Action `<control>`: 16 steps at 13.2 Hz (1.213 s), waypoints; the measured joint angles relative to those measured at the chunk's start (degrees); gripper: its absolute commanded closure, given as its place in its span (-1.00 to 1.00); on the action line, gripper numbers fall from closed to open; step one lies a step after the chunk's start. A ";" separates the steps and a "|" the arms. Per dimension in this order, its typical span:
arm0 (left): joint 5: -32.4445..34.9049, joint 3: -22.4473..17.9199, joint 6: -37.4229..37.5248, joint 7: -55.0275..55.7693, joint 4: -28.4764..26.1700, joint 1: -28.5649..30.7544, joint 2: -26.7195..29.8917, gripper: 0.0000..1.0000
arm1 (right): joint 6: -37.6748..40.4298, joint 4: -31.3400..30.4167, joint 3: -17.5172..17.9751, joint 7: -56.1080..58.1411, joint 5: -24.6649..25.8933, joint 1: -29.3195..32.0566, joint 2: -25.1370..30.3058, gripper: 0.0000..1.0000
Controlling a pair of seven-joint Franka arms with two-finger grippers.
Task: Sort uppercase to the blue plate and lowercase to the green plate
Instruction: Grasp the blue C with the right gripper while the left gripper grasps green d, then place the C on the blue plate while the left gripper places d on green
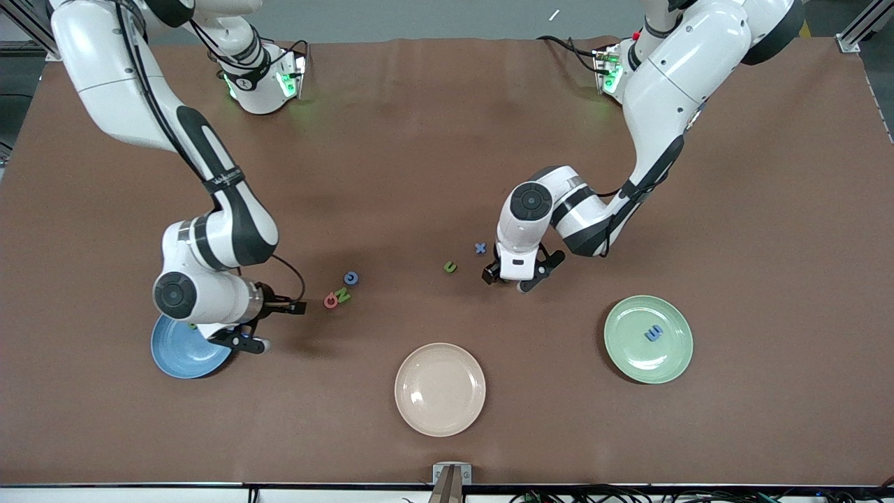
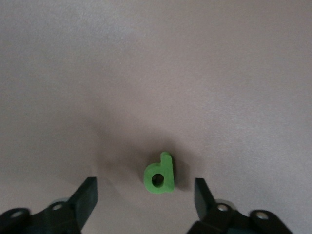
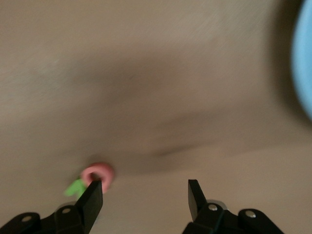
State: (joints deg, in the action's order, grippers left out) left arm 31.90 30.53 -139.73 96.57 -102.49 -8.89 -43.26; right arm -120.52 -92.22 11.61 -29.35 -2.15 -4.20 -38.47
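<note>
we see the left gripper (image 2: 146, 195) low over the table with its fingers spread, empty, around a small foam green p (image 2: 160, 174) with a round hole. the glossy round green plate (image 1: 676, 367) nearby holds a blue m (image 1: 654, 333). the right gripper (image 3: 145, 197), fingers parted and empty, hangs by the blue plate (image 1: 174, 358) — a pink-red g (image 3: 100, 174) lies close, a beige plate (image 1: 440, 389) between the two.

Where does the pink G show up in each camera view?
Front view: pink G lies on the table touching the green N, just toward the front camera from the blue C.
Left wrist view: not in it.
Right wrist view: pink G shows partly hidden by one finger of the right gripper.
Shared landmark: the green N touching it.
</note>
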 measured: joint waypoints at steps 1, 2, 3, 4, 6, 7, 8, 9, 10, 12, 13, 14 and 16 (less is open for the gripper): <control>0.77 0.00 -0.01 0.06 0.03 0.01 0.00 -0.47 | -0.06 -0.09 0.16 -4.58 -0.08 -2.02 0.00 -0.58; 1.08 -0.01 -0.01 0.06 0.06 0.02 0.00 -0.40 | -0.25 -0.24 0.20 -8.48 -0.09 -4.19 0.00 -0.58; 1.23 -0.05 -0.01 0.06 0.05 0.02 -0.01 -0.34 | -0.72 -0.60 0.20 -11.50 -0.09 -5.93 -0.02 -0.58; 1.26 -0.12 -0.01 0.06 0.02 0.02 -0.04 -0.27 | -1.65 -1.30 0.19 -13.55 -0.10 -7.05 -0.06 -0.58; 1.29 -0.16 -0.01 0.06 -0.02 -0.02 -0.35 -0.07 | -4.50 -3.78 0.17 -15.88 -0.11 -8.05 -0.21 -0.58; 1.29 -0.15 0.05 0.06 -0.01 -0.09 -0.48 0.17 | -6.27 -5.24 0.17 -16.42 -0.11 -8.32 -0.31 -0.58; 1.29 -0.13 0.05 0.06 0.05 -0.12 -0.46 0.55 | -8.12 -6.69 0.18 -16.58 -0.11 -8.62 -0.40 -0.57; 1.29 -0.13 0.06 0.06 0.05 -0.13 -0.47 0.86 | -9.57 -7.95 0.17 -16.73 -0.11 -8.86 -0.43 -0.55; 1.29 -0.11 -0.02 0.06 0.20 -0.13 -0.46 1.00 | -10.38 -8.86 0.17 -16.89 -0.11 -9.03 -0.44 -0.48; 1.33 0.00 -0.03 0.06 0.62 -0.06 -0.30 1.00 | -10.79 -9.39 0.17 -17.02 -0.11 -9.20 -0.44 -0.22; 1.47 -0.14 -0.03 0.05 0.86 0.11 -0.30 1.00 | -10.80 -9.40 0.18 -17.08 -0.11 -9.23 -0.43 -0.04; 1.73 -0.24 0.01 -0.25 1.16 0.44 -0.21 1.00 | -10.80 -9.41 0.18 -17.08 -0.11 -9.25 -0.43 0.12; 1.99 -0.27 2.00 -3.22 2.08 1.37 1.01 1.00 | -11.02 -9.33 0.24 -17.09 -0.16 -9.27 -0.27 0.46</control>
State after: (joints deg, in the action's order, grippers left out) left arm 33.89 30.26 -137.73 93.35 -100.41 -7.52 -42.24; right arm -131.54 -101.54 11.85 -46.45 -2.31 -13.48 -38.74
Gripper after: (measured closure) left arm 0.722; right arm 0.542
